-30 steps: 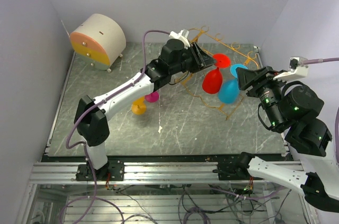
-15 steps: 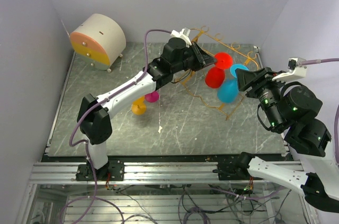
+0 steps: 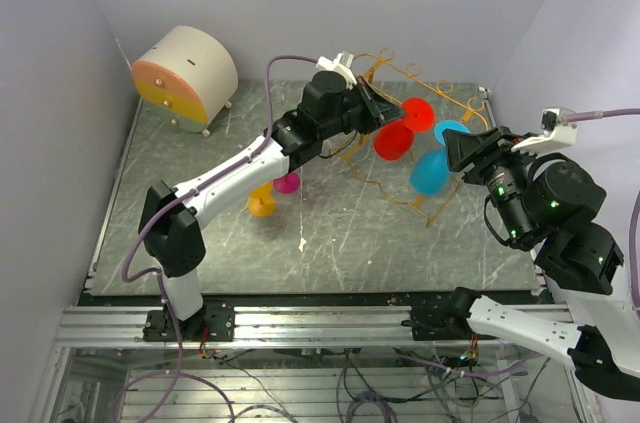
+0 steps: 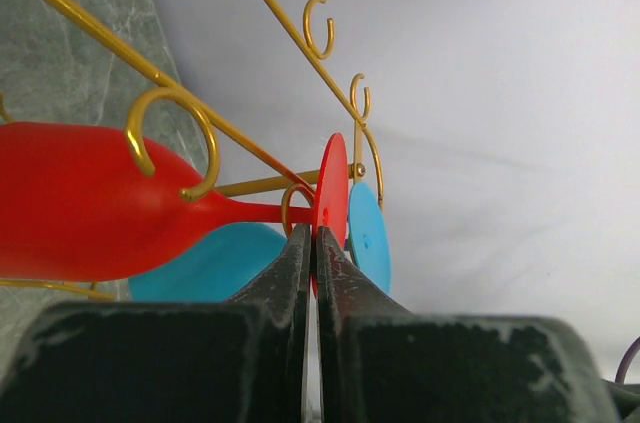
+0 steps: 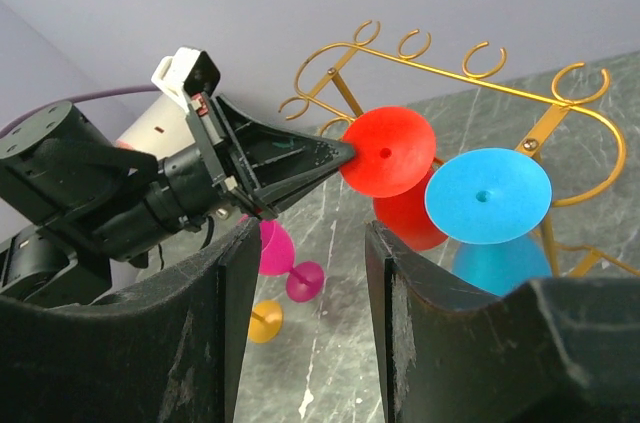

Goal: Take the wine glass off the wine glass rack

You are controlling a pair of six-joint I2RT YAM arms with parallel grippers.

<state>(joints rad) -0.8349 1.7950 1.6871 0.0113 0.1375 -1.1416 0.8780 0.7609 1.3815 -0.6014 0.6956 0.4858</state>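
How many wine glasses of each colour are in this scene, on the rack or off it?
Red wine glass: 1
Blue wine glass: 1
Pink wine glass: 1
Orange wine glass: 1
Total: 4

Left gripper (image 4: 313, 235) now pinched shut on the foot rim of the red wine glass (image 3: 393, 140), jaws no longer apart, red bowl swung left and slightly farther, away from the blue wine glass (image 3: 430, 171)
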